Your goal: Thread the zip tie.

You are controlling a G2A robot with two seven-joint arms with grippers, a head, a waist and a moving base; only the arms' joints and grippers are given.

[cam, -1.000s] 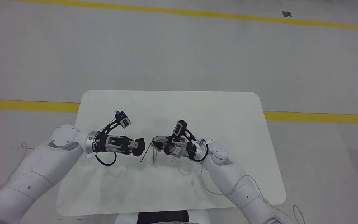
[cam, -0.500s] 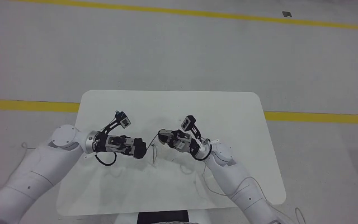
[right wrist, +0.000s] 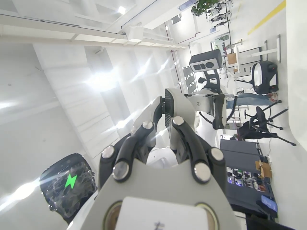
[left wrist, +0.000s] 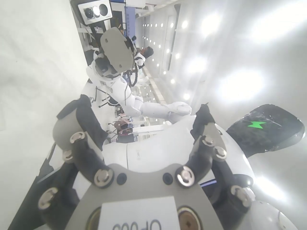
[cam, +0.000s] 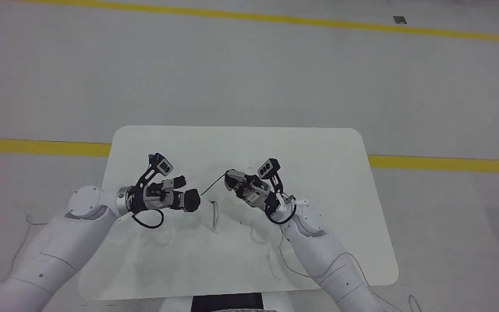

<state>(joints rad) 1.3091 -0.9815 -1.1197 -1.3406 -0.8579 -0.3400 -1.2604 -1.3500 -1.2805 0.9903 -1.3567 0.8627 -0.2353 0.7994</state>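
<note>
The zip tie is a thin dark strand slanting out from my right gripper toward the left arm, above the white table. My right gripper has its fingers pressed together, and the top view shows the tie's end between them. My left gripper sits a short way left of the tie's free end. Its fingers are spread wide in the left wrist view with nothing between them. A faint dark curve lies on the table below the tie; I cannot tell whether it is shadow or strand.
Both grippers hover over the middle of the table, near each other. The far half and the right side of the tabletop are bare. A yellow floor line runs behind the table.
The left gripper let go of the tie and drew back to the left. The right gripper moved up and away from it, carrying the tie along.
</note>
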